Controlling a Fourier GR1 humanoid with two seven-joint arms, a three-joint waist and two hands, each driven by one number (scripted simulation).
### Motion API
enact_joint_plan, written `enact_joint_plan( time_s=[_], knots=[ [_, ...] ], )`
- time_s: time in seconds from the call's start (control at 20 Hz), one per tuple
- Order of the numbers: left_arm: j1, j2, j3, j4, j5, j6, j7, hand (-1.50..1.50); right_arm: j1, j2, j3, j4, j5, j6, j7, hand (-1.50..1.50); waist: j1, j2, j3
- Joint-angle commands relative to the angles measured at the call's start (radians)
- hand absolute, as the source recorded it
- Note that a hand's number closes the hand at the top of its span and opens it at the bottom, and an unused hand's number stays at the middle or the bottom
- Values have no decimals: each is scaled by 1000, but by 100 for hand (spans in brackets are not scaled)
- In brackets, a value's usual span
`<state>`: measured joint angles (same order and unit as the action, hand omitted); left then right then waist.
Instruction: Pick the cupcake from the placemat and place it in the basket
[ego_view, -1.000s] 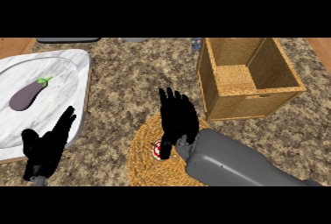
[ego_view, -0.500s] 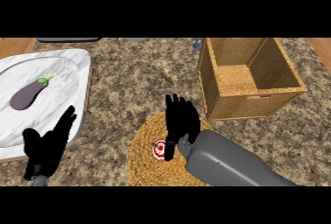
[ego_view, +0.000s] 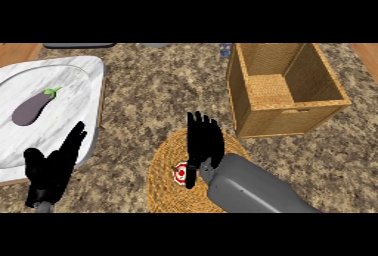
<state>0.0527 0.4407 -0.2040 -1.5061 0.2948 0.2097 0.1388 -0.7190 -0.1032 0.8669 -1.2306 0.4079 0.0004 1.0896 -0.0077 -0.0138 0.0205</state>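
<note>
Item: cupcake (ego_view: 179, 172), on the woven placemat (ego_view: 166, 192) just short of the basket (ego_view: 284, 90), not yet gripped; right hand (ego_view: 203, 142) just to the right of it, fingers straight, seemingly poised to close; left hand (ego_view: 52, 167) resting open, well left of the placemat.

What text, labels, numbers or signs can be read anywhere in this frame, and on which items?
None: no readable text on the basket, placemat, white tray or aubergine.
The cupcake beside the right robot hand shows only a red-and-white pattern, no letters.
</note>
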Motion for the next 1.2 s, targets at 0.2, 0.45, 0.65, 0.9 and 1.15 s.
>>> enact_joint_plan(
  time_s=[0.2, 0.45, 0.65, 0.9, 1.15],
  knots=[
    [62, -26, -22, 132, 11, -31, 53, 0, 14, 31, 1, 30, 56, 13, 53, 150, 2, 17, -22],
    [84, -55, -48, 61, -12, 10, 86, 0, 1, 33, 49, 57, 123, 45, 39, 150, 13, 14, -21],
    [87, -28, -14, 99, 19, -55, 63, 0, 3, 25, 30, 92, 134, 41, -3, 150, 15, 18, -22],
    [101, -45, -37, 64, -15, -27, 73, 0, 28, 101, 205, -25, 158, 39, 62, 150, 39, 13, -21],
    [54, -35, -5, 97, -5, -46, 91, 0, 33, 102, 301, -93, 212, 3, 119, 150, 24, 13, -22]
  ],
)
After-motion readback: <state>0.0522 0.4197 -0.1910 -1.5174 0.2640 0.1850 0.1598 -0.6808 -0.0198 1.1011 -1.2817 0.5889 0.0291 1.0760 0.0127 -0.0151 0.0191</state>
